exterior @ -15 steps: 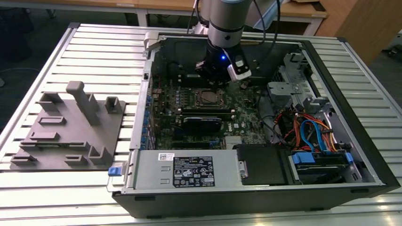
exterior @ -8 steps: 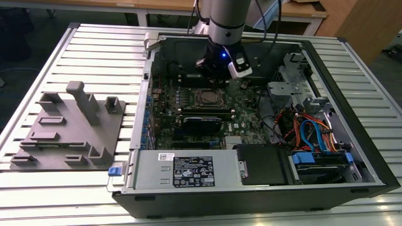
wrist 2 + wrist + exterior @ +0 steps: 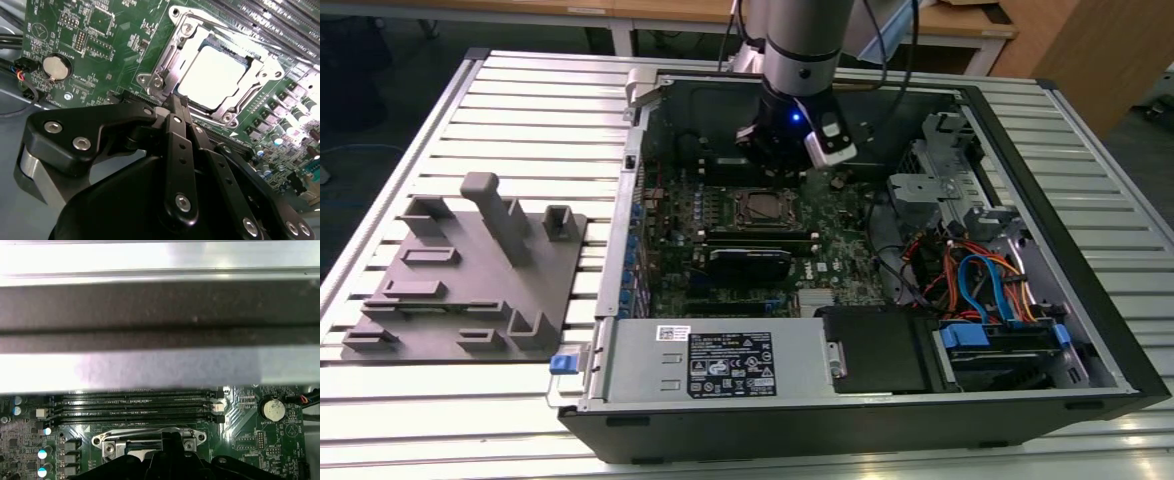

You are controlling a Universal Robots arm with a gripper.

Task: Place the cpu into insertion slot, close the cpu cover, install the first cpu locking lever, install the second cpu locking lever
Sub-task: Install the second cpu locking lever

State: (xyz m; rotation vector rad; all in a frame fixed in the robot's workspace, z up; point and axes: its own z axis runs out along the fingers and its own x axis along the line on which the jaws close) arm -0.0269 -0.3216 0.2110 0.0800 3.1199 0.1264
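Note:
The cpu [image 3: 214, 76] lies in the insertion slot [image 3: 759, 207] on the green board, its silver-grey top bright in the second wrist view. The cpu cover [image 3: 168, 55], a silvery frame with a square window, lies flat over the cpu's edges. My gripper [image 3: 178, 104] hangs just above the slot's far rim with its black fingers pressed together and nothing between them. In the first wrist view the fingertips [image 3: 170, 439] overlap the cover [image 3: 114, 441]. In the exterior view the gripper [image 3: 778, 170] is over the board just behind the slot. I can make out a silvery locking lever along the slot's edge.
Long black memory slots [image 3: 135, 405] run beside the socket, and a coin battery [image 3: 56, 67] sits on the board. The open case's metal wall [image 3: 160, 365] stands close behind. A drive cage with cables [image 3: 987, 290] is at the exterior view's right, a grey fixture [image 3: 467, 270] at its left.

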